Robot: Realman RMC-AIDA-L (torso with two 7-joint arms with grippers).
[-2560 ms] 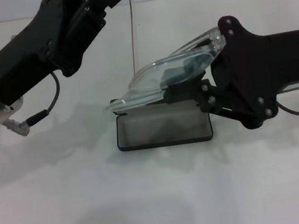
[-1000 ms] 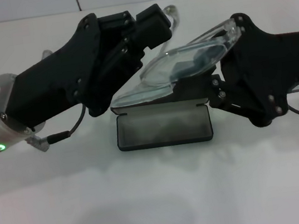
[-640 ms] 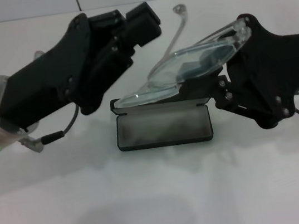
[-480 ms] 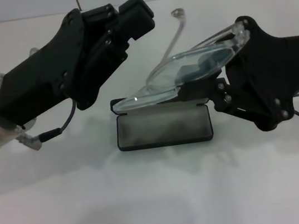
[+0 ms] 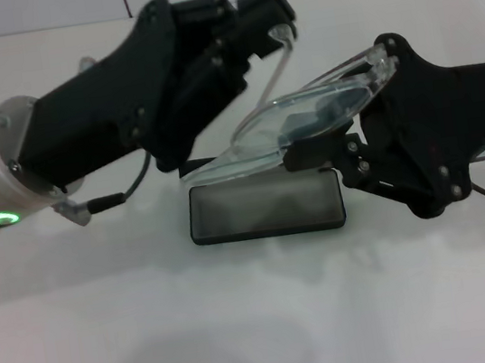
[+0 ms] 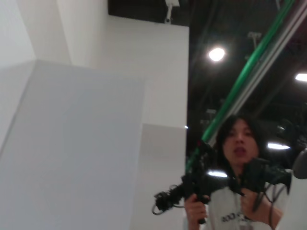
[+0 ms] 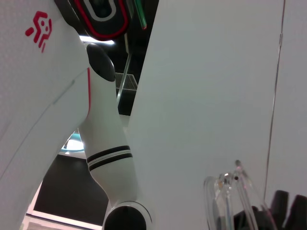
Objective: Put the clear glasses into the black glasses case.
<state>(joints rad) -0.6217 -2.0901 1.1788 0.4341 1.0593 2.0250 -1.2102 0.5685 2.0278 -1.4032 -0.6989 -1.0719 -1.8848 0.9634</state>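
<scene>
Left gripper (image 5: 266, 21) at 11 o'clock, fingers closed next to raised arm of clear glasses (image 5: 306, 117). Glasses tilted above open black glasses case (image 5: 266, 206) on white table (image 5: 264, 324). Right gripper (image 5: 321, 145) at 3 o'clock, clamped on lens.

The head view looks forward and down, at close range, onto the white tabletop (image 5: 264, 324) and both arms. The left wrist view faces upward and away, toward wall panels and a distant person (image 6: 237, 182). The right wrist view faces upward along a white wall; it shares the clear glasses (image 7: 230, 201) and the right gripper's fingers with the head view.
</scene>
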